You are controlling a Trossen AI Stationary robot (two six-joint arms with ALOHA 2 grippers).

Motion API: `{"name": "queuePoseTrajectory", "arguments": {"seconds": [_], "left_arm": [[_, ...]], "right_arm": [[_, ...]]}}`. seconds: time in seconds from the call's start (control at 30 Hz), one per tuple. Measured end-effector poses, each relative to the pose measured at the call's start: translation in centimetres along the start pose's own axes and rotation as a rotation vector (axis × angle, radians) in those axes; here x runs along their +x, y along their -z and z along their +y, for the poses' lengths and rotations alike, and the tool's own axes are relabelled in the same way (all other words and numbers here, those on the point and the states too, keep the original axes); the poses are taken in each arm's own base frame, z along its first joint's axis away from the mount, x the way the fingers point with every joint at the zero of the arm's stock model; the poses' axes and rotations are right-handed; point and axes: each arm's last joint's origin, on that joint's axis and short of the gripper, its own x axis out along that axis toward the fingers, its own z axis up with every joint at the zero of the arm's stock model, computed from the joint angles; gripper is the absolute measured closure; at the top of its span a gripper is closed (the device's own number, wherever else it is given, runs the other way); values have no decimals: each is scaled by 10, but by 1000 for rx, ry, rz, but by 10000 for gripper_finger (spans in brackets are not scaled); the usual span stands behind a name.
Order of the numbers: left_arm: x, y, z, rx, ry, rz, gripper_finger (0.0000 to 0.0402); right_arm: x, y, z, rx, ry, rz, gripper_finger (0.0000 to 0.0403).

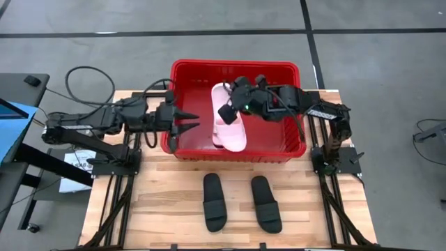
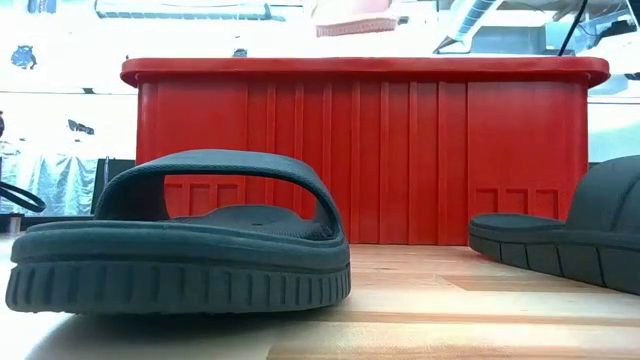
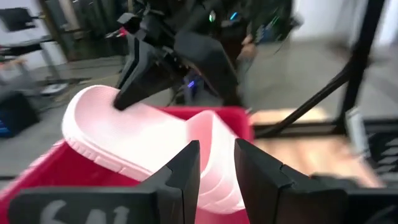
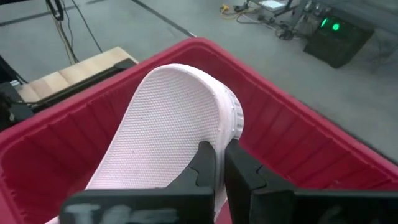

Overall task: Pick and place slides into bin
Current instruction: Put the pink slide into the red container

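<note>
You are holding the pink slide (image 1: 229, 124) by its edge in the clamped right gripper (image 1: 228, 111) over the bin (image 1: 237, 67) for release; left gripper (image 1: 189, 127) is waiting slightly parted, empty; 2 black slides (image 1: 214, 202) are remaining

Pink slide (image 1: 228, 118) tilted over red bin (image 1: 188, 70), two black slides (image 1: 241, 202) on table

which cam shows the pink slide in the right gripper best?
Right wrist view: the pink slide fills the frame, textured sole up, edge pinched in the right gripper over the bin. High view shows it small, partly under the arm. Left wrist view shows it blurred. Low view shows only a sliver above the rim.
</note>
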Motion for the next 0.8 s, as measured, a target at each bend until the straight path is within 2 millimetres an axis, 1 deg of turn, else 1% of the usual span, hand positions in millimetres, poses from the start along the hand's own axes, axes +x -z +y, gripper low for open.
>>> {"name": "queuePoseTrajectory", "arguments": {"seconds": [0.2,0.4,0.6,0.8], "left_arm": [[11,-4,-5,155,-148,109,310],[16,-2,-13,275,-141,147,310],[19,-1,-16,302,-110,151,310],[21,3,-18,292,-56,180,310]], "right_arm": [[21,-12,-22,78,-57,24,402],[34,-25,-35,140,-166,-10,402],[33,-27,-33,119,-186,-32,402],[27,-26,-25,79,-181,-60,402]]}}
